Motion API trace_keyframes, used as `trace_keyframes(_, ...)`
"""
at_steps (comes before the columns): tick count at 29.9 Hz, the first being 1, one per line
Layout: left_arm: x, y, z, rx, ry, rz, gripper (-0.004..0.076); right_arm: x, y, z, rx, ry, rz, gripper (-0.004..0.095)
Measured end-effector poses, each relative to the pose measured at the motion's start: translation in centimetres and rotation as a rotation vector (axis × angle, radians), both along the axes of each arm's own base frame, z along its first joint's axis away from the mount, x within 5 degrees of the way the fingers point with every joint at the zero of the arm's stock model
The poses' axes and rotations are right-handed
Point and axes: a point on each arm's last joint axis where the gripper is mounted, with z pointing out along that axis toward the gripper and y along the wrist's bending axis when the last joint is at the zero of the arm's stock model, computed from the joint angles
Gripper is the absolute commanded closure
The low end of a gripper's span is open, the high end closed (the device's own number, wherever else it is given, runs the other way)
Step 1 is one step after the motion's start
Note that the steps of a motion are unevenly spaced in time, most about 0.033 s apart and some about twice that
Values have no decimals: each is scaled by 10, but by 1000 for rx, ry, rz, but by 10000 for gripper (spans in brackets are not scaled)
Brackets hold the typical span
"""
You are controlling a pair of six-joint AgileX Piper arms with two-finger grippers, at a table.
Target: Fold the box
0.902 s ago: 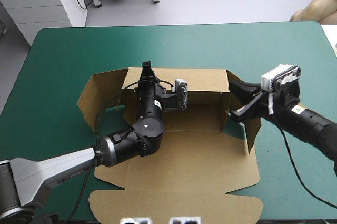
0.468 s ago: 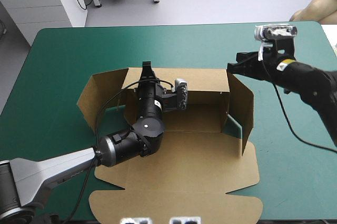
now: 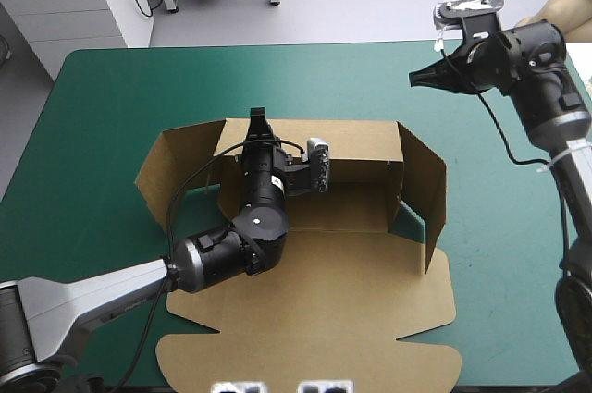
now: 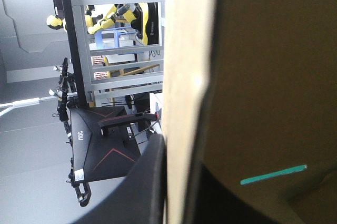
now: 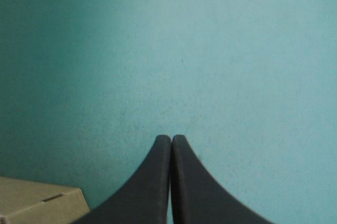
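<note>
Across worktop [image 3: 111, 97] middle: brown box [image 3: 351, 291], long axis running left edge to right edge; back wall and both end walls raised, lid flat toward near edge (open side up). Left arm [image 3: 250, 227] nearer: its jaws pinch back wall's top rim, left of middle. Right arm [image 3: 541, 88] over far right corner, jaws pressed together, empty; box's right end wall lies toward near-left of them, well apart.
</note>
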Motion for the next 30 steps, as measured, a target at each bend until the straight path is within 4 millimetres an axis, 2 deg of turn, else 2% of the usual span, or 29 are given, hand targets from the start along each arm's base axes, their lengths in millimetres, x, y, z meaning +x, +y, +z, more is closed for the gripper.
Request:
trace_keyframes(5,0,0,0,0,0,0,732,16,6,-36,-38,180,42,926)
trace_keyframes(12,0,1,0,2,-2,7,732,11,17,-44,15,266,183,926)
trace_keyframes(18,0,2,0,5,-3,17,732,4,22,-64,53,350,232,926)
trace_keyframes(24,0,5,1,15,-8,49,732,-19,20,-68,67,365,249,926)
trace_keyframes(30,0,6,1,17,-8,61,732,-50,19,-65,124,281,298,928)
